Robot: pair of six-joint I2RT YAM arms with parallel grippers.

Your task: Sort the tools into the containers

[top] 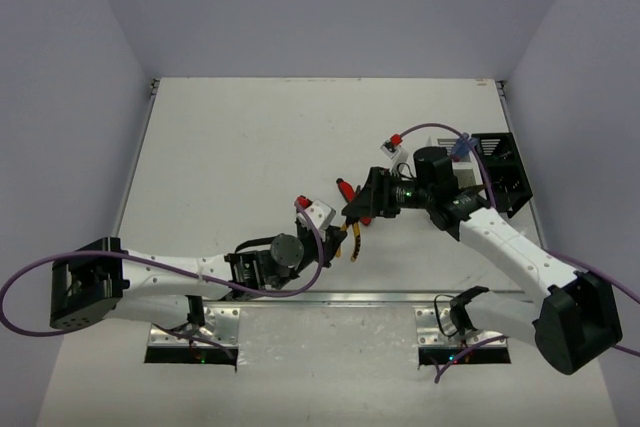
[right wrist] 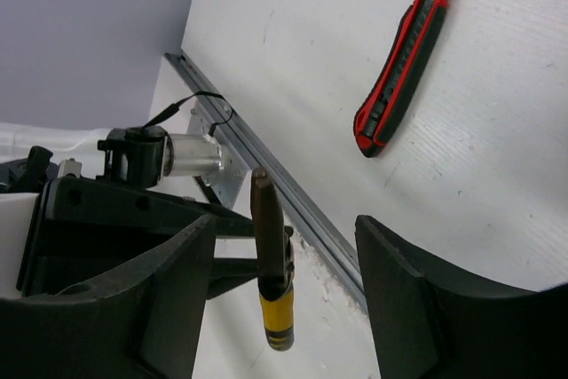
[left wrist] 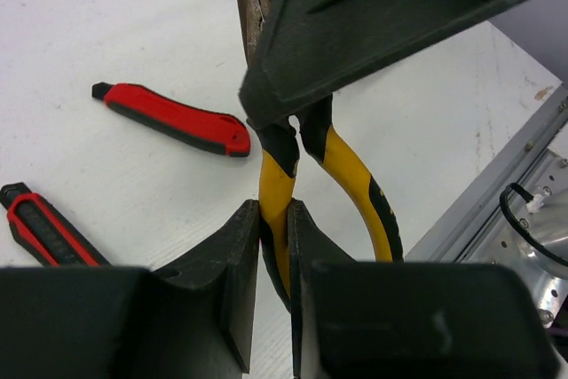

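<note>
Well to the left of the black open-topped plastic bin point(top: 497, 169), the yellow-and-black pliers point(left wrist: 351, 166) have one handle clamped in the left gripper point(left wrist: 272, 216), their metal nose standing between the wide-spread fingers of the right gripper point(right wrist: 286, 225).

The pliers point(left wrist: 353, 175) have glossy yellow-and-black plastic grips and a dull, dark metal nose. The red-and-black cutters point(left wrist: 173, 119) look matt plastic, and the white table point(left wrist: 106, 24) is matt, faintly speckled.

pliers point(left wrist: 351, 166) between left fingers point(left wrist: 217, 290) | pliers tip between right fingers point(right wrist: 417, 290) | cutter point(right wrist: 404, 68) on table point(right wrist: 293, 24)
</note>
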